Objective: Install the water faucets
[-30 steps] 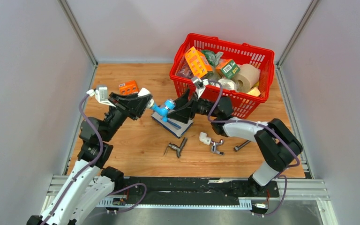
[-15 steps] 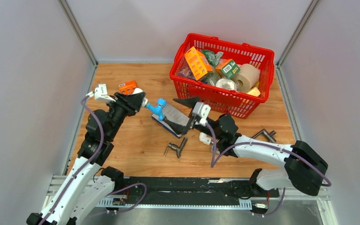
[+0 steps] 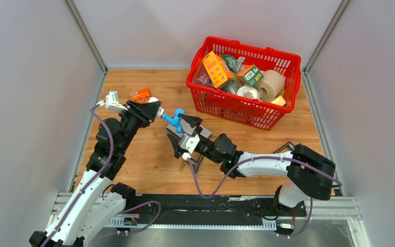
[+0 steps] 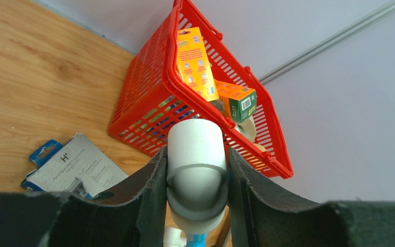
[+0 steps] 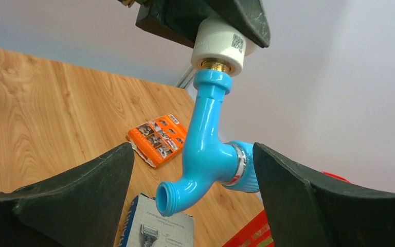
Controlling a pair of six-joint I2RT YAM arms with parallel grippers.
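The water faucet (image 3: 174, 119), light blue with a white end fitting, hangs in the air between my arms. My left gripper (image 3: 154, 110) is shut on the white fitting (image 4: 195, 170); a bit of blue shows below it. In the right wrist view the faucet (image 5: 205, 159) points its threaded spout down-left, and the fitting (image 5: 220, 46) sits in the left gripper's black fingers (image 5: 205, 15). My right gripper (image 3: 184, 135) is open, with one finger on each side of the faucet body (image 5: 193, 149). Its right finger (image 5: 308, 200) is close beside the ribbed handle end.
A red basket (image 3: 200, 87) full of packets stands at the back right. A razor pack (image 5: 159, 226) lies on the table under the faucet. An orange pack (image 3: 140, 95) lies by the left gripper. A dark grey metal tap (image 3: 194, 162) lies under my right arm.
My right arm has swung away from the basket, down and to the left, and its open gripper now straddles the faucet. My left gripper has kept its hold, shifting slightly left.
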